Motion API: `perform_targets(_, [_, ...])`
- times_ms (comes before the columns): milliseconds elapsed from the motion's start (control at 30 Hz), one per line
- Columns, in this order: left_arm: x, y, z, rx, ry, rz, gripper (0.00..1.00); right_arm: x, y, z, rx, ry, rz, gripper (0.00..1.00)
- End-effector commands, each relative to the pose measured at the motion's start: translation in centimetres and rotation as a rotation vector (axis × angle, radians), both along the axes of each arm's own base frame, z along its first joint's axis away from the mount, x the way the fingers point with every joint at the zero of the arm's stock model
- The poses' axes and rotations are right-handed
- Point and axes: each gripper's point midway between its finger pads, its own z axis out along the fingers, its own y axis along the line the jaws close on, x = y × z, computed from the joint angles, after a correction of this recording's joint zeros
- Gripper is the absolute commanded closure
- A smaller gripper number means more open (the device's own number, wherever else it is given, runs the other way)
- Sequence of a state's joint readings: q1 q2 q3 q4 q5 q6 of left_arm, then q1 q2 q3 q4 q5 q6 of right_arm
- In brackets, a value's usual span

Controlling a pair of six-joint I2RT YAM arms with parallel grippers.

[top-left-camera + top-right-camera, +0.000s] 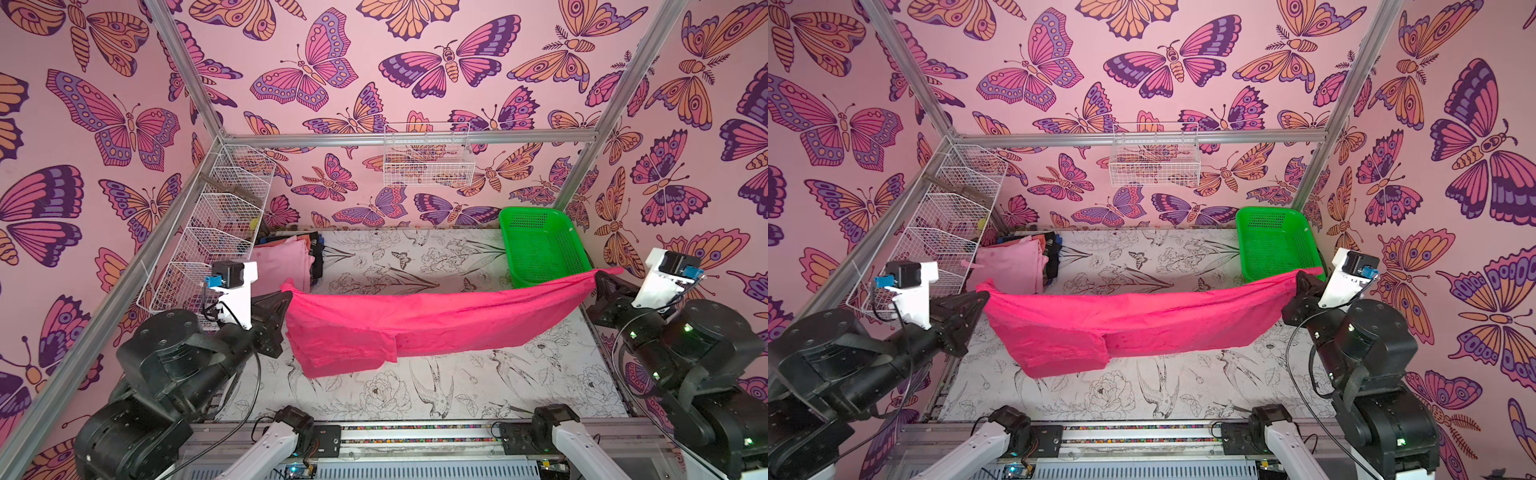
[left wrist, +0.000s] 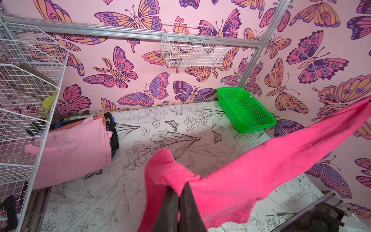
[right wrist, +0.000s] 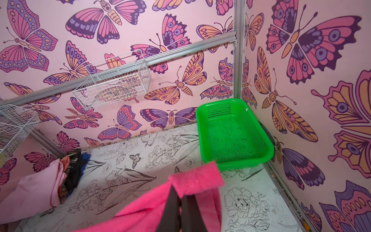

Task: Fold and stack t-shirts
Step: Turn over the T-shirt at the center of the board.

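A hot pink t-shirt [image 1: 415, 324] [image 1: 1121, 328] hangs stretched between my two arms above the table, sagging in the middle, with a sleeve drooping at its lower left. My left gripper [image 1: 286, 293] [image 2: 179, 185] is shut on the shirt's left corner [image 2: 168, 166]. My right gripper [image 1: 598, 276] [image 3: 179, 193] is shut on its right corner [image 3: 198, 176]. A stack of folded t-shirts lies at the back left: a light pink one [image 1: 282, 262] [image 2: 80, 144] on top, orange and dark ones [image 1: 311, 245] under it.
A green mesh basket [image 1: 540, 245] [image 3: 234, 136] stands at the back right corner. White wire shelves [image 1: 216, 224] line the left wall, and a wire basket [image 1: 428, 156] hangs on the back rail. The flower-printed table [image 1: 415, 390] shows below the shirt.
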State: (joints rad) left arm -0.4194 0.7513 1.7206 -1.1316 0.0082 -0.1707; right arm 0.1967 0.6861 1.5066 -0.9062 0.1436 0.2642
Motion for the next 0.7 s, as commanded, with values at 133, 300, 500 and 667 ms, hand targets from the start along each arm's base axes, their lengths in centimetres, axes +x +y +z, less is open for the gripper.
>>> perform_targets(133, [-3.0,0.1,1.8,-0.062,-0.086,-0.061,1.0,-1.8,-0.1,1.9,0.001,-0.054,0.02,1.0])
perform_targets(300, [-3.8,0.2,1.9,-0.082,-0.097,-0.071,1.0,-2.2,0.0,2.0,0.003,-0.057,0.028,1.0])
perform_targets(500, [-3.8,0.1,1.7,-0.098,-0.097,-0.068,1.0,-1.8,0.4,2.0,0.006,-0.048,0.042,1.0])
perform_targets(667, [-1.3,-0.4,0.5,-0.089,-0.06,-0.033,1.0,0.9,1.2,0.2,0.019,0.003,0.057,1.0])
